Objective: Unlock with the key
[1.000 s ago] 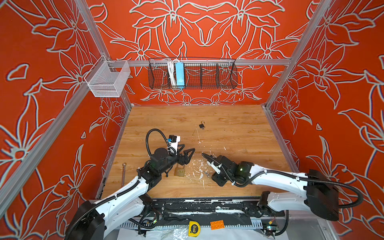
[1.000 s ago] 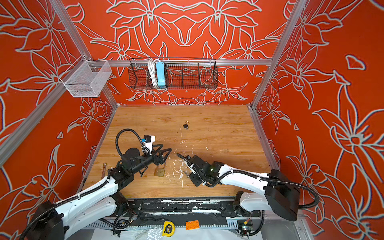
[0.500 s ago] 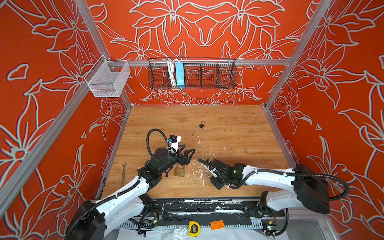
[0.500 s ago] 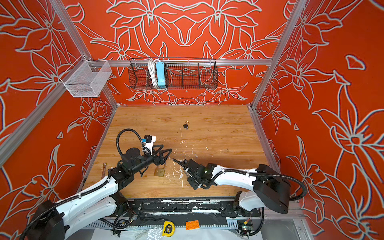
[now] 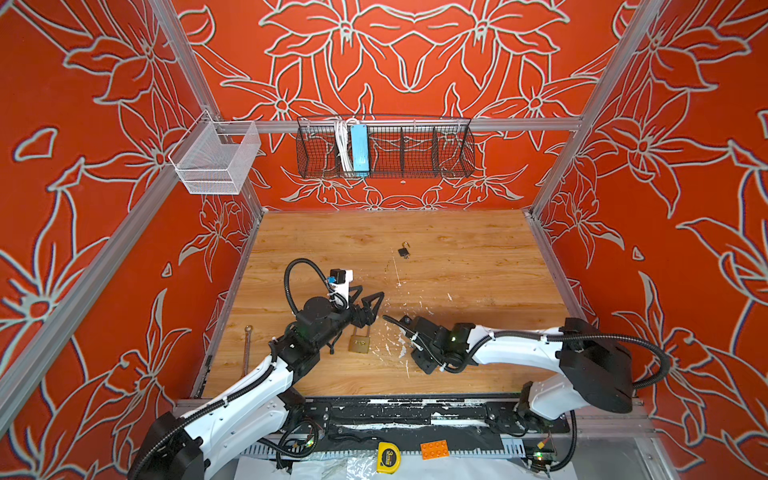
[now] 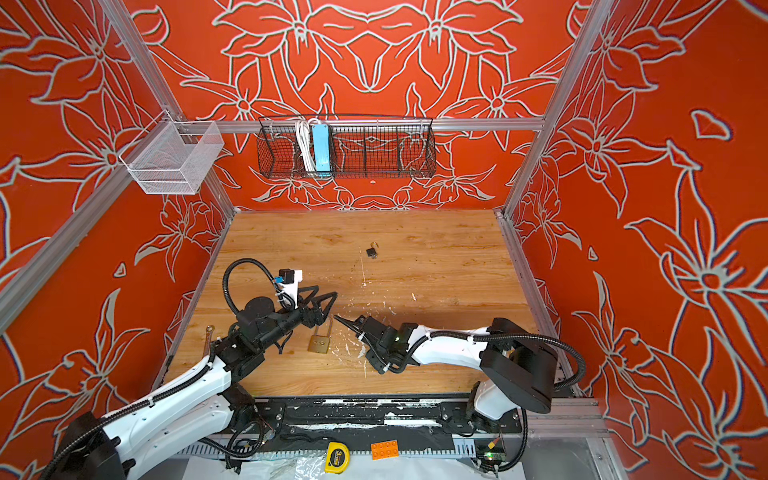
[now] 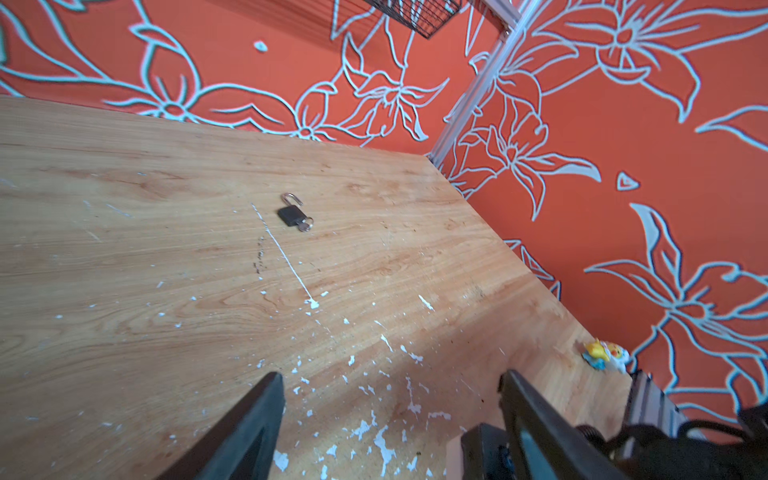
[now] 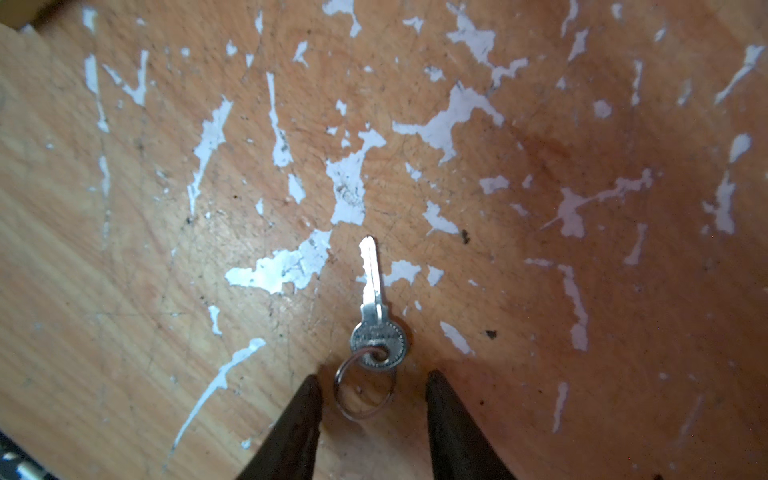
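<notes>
At lower centre the right gripper (image 8: 372, 376) stood spread, tips flanking the key's (image 8: 377, 338) ring (image 8: 361, 417); the left gripper (image 7: 391, 375) gaped wide.

lab cell: aluminium frame (image 5: 523, 124), printed walls (image 5: 415, 54)

The walls (image 5: 415, 62) are orange-red with pale flower outlines; the table (image 5: 457, 257) is light wood grain flecked with white chips; the large padlock (image 5: 360, 344) is brass-yellow; the small padlock (image 5: 403, 251) is black with a silvery shackle; the key (image 8: 376, 320) is silver; the wire basket (image 5: 415, 149) is black, the mesh basket (image 5: 216, 160) white; the power strip (image 5: 360, 149) is light blue.
</notes>
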Motion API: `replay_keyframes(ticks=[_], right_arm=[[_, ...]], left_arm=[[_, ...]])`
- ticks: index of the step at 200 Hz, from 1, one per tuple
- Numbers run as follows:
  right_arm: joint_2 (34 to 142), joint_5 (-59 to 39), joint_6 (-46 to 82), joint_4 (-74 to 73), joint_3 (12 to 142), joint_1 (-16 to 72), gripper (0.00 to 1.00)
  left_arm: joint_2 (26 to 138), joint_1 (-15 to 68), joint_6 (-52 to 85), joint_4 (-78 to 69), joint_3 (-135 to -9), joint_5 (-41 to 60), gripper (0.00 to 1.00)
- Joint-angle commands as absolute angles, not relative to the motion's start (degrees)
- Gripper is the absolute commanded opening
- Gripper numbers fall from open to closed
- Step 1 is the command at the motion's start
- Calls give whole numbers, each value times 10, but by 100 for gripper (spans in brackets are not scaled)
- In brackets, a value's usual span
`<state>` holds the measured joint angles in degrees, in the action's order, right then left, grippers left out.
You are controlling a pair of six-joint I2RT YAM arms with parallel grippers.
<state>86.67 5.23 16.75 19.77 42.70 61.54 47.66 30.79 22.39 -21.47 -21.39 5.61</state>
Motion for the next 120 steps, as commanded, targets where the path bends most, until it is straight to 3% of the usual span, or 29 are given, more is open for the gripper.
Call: replay_keyframes(ticks=[1, 27, 68, 106, 120], right_arm=[[885, 76, 169, 203, 437, 618, 40], [891, 72, 168, 206, 442, 619, 27], [879, 78, 167, 216, 440, 619, 18], [858, 90, 161, 229, 442, 619, 0], [851, 93, 154, 236, 447, 618, 0]], left_arm=[[466, 302, 235, -212, -204, 43, 82], [466, 299, 238, -213, -202, 44, 82], [467, 296, 241, -215, -200, 48, 82], [469, 295, 242, -219, -200, 51, 83], [472, 295, 243, -220, -200, 52, 83]])
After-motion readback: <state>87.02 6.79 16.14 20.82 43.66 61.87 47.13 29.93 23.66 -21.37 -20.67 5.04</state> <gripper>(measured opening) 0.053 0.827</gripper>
